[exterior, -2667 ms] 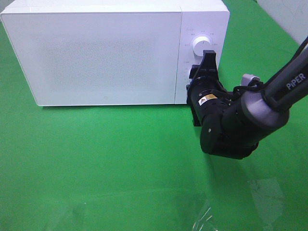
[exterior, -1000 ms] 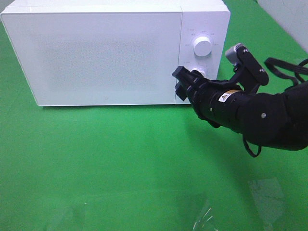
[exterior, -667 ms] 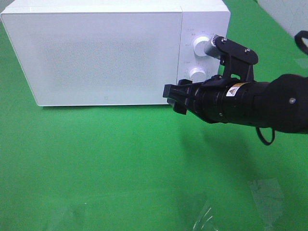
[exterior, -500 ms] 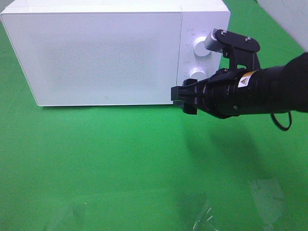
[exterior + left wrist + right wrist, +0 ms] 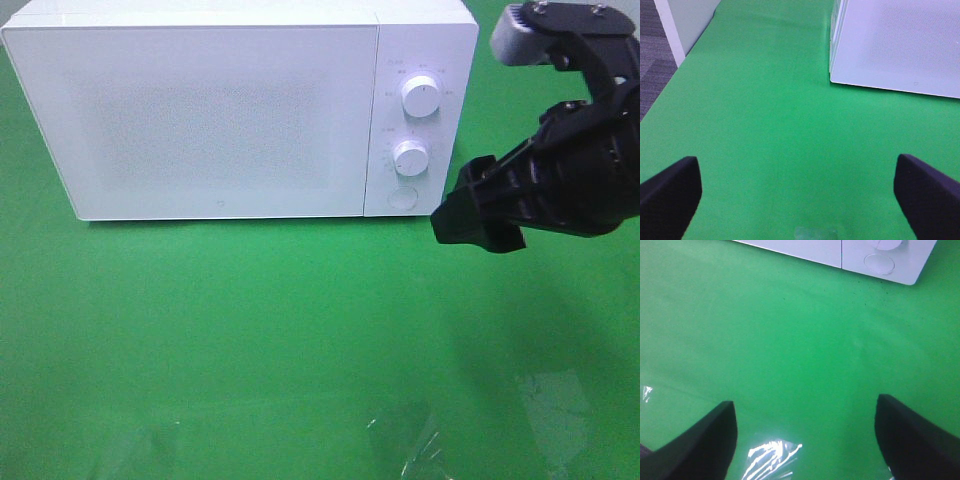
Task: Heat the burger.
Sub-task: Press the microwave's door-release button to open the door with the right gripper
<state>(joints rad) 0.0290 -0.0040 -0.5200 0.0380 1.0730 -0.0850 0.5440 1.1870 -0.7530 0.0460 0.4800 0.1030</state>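
1. One second ago the right end effector was at the lower round white dial of the boxy white microwave oven. Now it hangs clear of the control panel, off to the oven's right above the green-covered desk.
2. Its jaws stand spread with nothing between them. The left end effector is also spread wide and empty, near the oven's other end.
3. No view shows the round burger; with the door shut, it is probably inside.
4. The timer therefore seems set, and heating is likely under way.
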